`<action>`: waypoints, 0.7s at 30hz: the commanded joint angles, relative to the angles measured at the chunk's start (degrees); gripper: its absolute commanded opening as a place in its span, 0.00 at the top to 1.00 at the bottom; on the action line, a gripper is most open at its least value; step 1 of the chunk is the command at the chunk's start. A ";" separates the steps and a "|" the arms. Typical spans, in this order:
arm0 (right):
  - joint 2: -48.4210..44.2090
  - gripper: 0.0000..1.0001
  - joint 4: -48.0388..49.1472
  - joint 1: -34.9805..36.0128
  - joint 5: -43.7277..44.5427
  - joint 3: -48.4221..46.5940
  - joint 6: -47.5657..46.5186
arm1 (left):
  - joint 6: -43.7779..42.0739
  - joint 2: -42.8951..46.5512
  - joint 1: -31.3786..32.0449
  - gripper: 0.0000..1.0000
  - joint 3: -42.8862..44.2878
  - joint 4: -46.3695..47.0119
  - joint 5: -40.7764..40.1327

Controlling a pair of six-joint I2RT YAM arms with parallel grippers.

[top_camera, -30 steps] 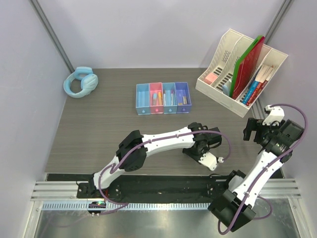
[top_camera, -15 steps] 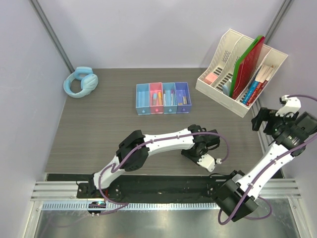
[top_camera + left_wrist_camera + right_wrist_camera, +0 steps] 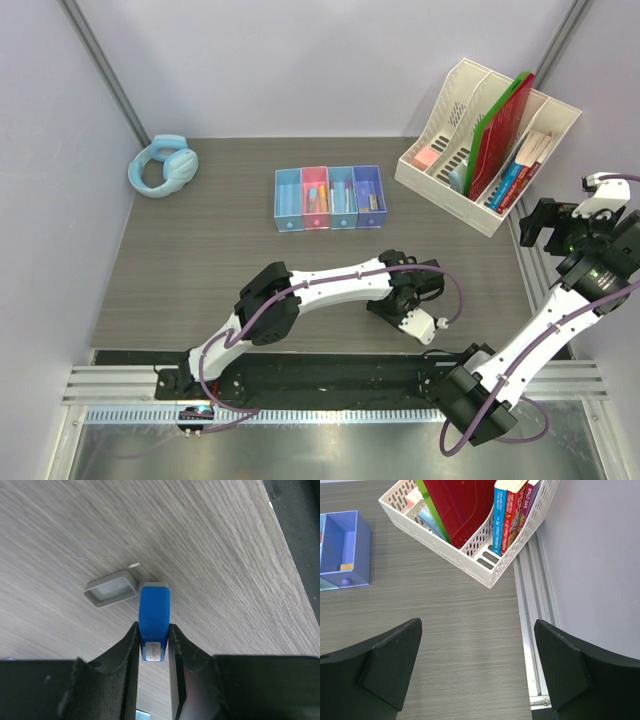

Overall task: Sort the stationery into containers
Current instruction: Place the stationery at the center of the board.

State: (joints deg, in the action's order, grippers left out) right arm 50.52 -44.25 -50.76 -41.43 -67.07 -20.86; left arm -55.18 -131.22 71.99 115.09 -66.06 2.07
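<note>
Though the right gripper [image 3: 535, 225] swung rightward, the blue block [image 3: 154, 612] stays clamped.

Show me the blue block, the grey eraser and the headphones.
blue block [image 3: 154, 615]: left wrist view, its blue face.
grey eraser [image 3: 111, 588]: left wrist view, its top face.
headphones [image 3: 178, 166]: top external view, the whole pair.

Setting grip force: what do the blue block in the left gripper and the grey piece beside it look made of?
The blue block: smooth, even satin blue, small printed label at one end; likely plastic or firm rubber, unclear which. The grey piece: matte, rounded corners, darker rim around a paler centre; looks like rubber or moulded plastic.
</note>
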 commanded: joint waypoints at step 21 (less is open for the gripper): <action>3.00 0.00 1.97 -0.21 -2.96 -6.67 3.90 | -15.92 11.51 -0.35 1.00 -12.44 19.13 -6.46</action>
State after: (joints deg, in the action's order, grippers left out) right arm 53.69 -43.99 -50.76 -43.24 -71.50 -17.82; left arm -67.68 -123.42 71.96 100.66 -53.84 -4.14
